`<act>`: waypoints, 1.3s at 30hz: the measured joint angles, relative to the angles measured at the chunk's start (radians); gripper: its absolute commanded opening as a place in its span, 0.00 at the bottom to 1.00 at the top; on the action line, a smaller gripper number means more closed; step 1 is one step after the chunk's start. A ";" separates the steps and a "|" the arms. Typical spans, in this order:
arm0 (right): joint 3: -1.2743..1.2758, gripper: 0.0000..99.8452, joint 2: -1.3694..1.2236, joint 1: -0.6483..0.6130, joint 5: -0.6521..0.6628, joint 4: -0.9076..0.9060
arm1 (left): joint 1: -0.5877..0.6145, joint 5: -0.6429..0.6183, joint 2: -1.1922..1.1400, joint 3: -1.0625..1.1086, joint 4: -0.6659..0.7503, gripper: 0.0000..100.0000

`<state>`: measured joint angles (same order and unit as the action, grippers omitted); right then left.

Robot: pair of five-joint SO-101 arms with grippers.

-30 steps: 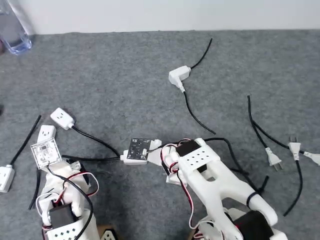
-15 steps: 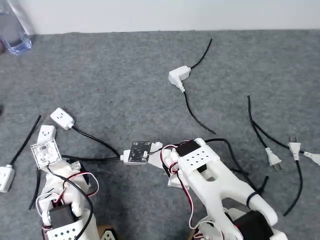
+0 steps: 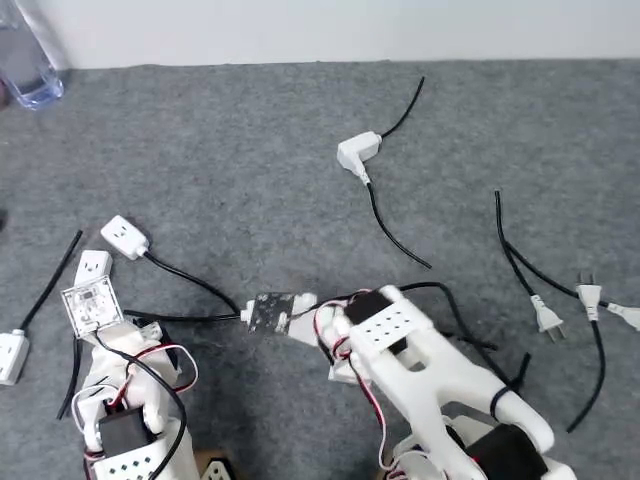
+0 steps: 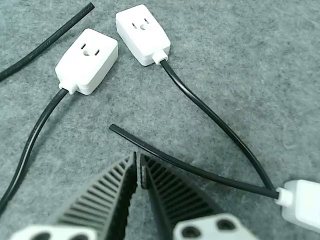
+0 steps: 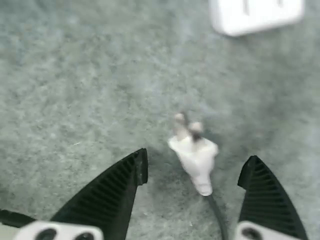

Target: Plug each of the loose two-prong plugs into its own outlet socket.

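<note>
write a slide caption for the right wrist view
Open right claw over a loose white plug on the grey mat, prongs pointing toward a white socket.

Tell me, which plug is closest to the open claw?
The plug between the right gripper's open fingers, prongs toward a white outlet; three other plugs lie far off.

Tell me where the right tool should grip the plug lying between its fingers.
The plug by its white body behind the prongs, from above, the open right tool closing on its sides. It lies flat, prongs toward the socket, cord trailing back.
</note>
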<state>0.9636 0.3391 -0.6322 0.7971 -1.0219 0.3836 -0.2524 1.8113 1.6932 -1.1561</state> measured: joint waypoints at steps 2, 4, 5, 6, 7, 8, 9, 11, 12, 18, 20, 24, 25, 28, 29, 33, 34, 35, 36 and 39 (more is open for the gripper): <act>0.000 0.31 0.002 -0.002 -0.015 -0.011 | 0.000 0.000 0.000 0.000 0.000 0.01; 0.000 0.31 0.003 -0.009 -0.025 -0.026 | 0.000 0.000 0.000 0.000 0.000 0.01; 0.000 0.31 0.003 -0.009 -0.034 -0.038 | 0.000 0.000 0.000 0.000 0.000 0.01; 0.000 0.31 0.003 -0.009 -0.041 -0.054 | 0.000 0.000 0.000 0.000 0.000 0.01; 0.000 0.31 0.003 -0.008 -0.046 -0.061 | 0.000 0.000 0.000 0.000 0.000 0.01; 0.000 0.31 0.009 -0.008 -0.048 -0.071 | 0.000 0.000 0.000 0.000 0.000 0.01; 0.000 0.31 0.023 -0.008 -0.051 -0.084 | 0.000 0.000 0.000 0.000 0.000 0.01; 0.000 0.31 0.068 -0.008 -0.051 -0.110 | 0.000 0.000 0.000 0.000 0.000 0.01; 0.000 0.31 0.095 -0.008 -0.051 -0.126 | 0.000 0.000 0.000 0.000 0.000 0.01; 0.025 0.31 0.284 -0.009 -0.057 -0.219 | 0.000 0.000 0.000 0.000 0.000 0.01; 0.057 0.31 0.308 -0.009 -0.071 -0.227 | 0.000 0.000 0.000 0.000 0.000 0.01; 0.086 0.31 0.313 -0.009 -0.074 -0.229 | 0.000 0.000 0.000 0.000 0.000 0.01; 0.087 0.31 0.311 -0.009 -0.074 -0.229 | 0.000 0.000 0.000 0.000 0.000 0.01; 0.094 0.31 0.293 -0.066 -0.041 -0.229 | 0.000 0.000 0.000 0.000 0.000 0.01; 0.094 0.31 0.285 -0.084 -0.034 -0.229 | 0.000 0.000 0.000 0.000 0.000 0.01; 0.092 0.31 0.253 -0.152 -0.012 -0.212 | 0.000 0.000 0.000 0.000 0.000 0.01; 0.092 0.31 0.241 -0.157 -0.012 -0.206 | 0.000 0.000 0.000 0.000 0.000 0.01; 0.092 0.31 0.226 -0.157 -0.012 -0.198 | 0.000 0.000 0.000 0.000 0.000 0.01; 0.092 0.31 0.209 -0.160 -0.012 -0.190 | 0.000 0.000 0.000 0.000 0.000 0.01; 0.092 0.31 0.158 -0.163 -0.012 -0.173 | 0.000 0.000 0.000 0.000 0.000 0.01</act>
<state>1.0556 0.4971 -0.7948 0.7848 -1.1953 0.3836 -0.2524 1.8113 1.6932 -1.1561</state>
